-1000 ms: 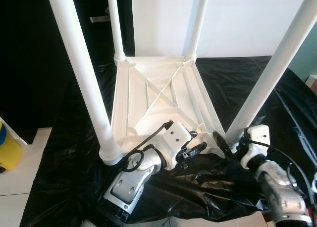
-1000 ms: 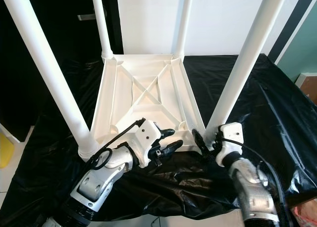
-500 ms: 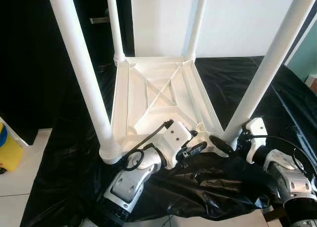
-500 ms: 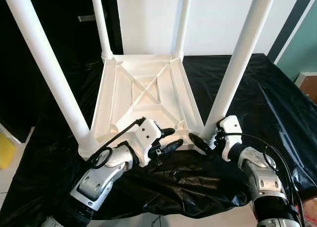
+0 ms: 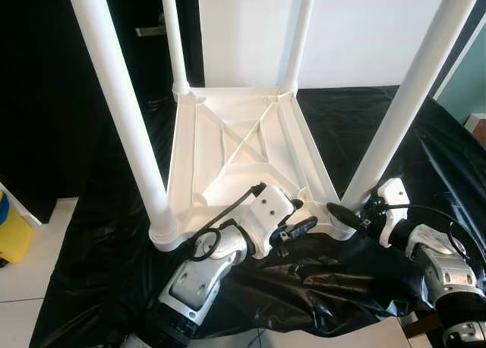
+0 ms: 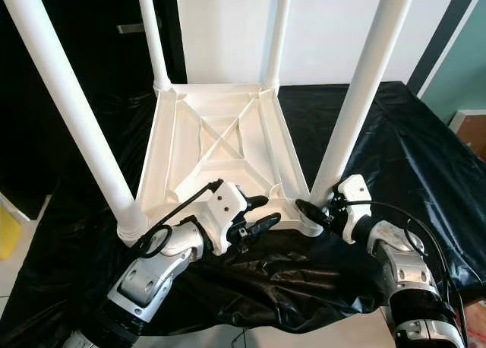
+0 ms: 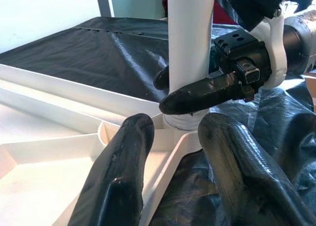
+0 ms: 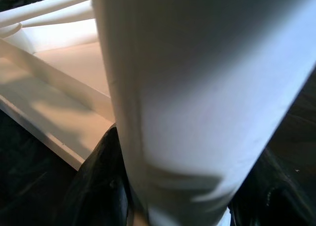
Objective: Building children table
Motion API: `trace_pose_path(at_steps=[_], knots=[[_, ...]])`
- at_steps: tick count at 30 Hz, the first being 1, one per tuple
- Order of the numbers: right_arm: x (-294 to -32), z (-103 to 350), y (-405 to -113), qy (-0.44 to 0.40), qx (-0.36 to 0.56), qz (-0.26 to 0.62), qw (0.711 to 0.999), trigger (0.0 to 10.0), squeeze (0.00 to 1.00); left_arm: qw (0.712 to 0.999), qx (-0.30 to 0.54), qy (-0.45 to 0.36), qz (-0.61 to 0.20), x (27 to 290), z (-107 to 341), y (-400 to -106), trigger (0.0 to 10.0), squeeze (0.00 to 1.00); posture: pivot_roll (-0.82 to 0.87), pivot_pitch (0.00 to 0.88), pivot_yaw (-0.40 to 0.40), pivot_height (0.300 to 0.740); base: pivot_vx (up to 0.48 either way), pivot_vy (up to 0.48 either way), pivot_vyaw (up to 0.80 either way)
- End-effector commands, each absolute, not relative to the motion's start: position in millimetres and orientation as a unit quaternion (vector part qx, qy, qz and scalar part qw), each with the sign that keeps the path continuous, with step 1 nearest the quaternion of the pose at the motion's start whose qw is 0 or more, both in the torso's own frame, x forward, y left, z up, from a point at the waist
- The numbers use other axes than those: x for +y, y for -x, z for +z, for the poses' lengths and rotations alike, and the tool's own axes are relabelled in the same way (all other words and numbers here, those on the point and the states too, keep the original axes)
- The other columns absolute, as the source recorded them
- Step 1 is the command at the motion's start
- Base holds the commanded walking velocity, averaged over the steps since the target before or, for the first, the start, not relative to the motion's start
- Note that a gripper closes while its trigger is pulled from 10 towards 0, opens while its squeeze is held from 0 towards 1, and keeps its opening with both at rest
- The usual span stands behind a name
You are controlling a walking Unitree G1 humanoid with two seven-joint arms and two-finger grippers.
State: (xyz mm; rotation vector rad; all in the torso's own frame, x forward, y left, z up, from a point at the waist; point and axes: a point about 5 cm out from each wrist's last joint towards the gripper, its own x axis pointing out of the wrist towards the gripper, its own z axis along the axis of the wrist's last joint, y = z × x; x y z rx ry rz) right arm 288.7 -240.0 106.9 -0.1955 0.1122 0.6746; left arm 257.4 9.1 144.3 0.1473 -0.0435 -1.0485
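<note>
Your white table is lying upside down on the black sheet, its four legs pointing up. Your right tool is closing around the base of the near right leg, one finger showing on each side of it in the right wrist view, so it is gripping the leg just above the corner socket. Your left tool is resting at the table's near edge, just beside that corner, its fingers standing parted and holding nothing.
</note>
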Motion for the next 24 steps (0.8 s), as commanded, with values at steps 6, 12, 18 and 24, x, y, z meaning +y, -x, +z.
trace_pose_path(at_steps=[6,12,18,24], knots=[[-235,92,-277,0.085,0.059,0.312,0.945,10.0,0.00,0.854,-0.018,-0.072,-0.516,6,144,-255,10.0,0.00,-0.04,0.000,-0.023,0.740,0.000,0.000,0.00],[-228,89,-270,0.067,0.036,0.243,0.967,10.0,0.00,0.851,-0.017,-0.071,-0.520,5,143,-254,10.0,0.00,-0.05,0.000,-0.014,0.740,0.000,0.000,0.00],[-226,89,-269,0.053,0.020,0.084,0.995,10.0,0.00,0.848,-0.015,-0.070,-0.525,5,142,-253,10.0,0.00,-0.06,0.000,-0.005,0.740,0.000,0.000,0.00],[-220,82,-266,0.025,0.033,0.021,0.999,10.0,0.00,0.846,-0.014,-0.071,-0.528,5,141,-252,10.0,0.00,-0.06,0.000,0.002,0.740,0.000,0.000,0.00]])
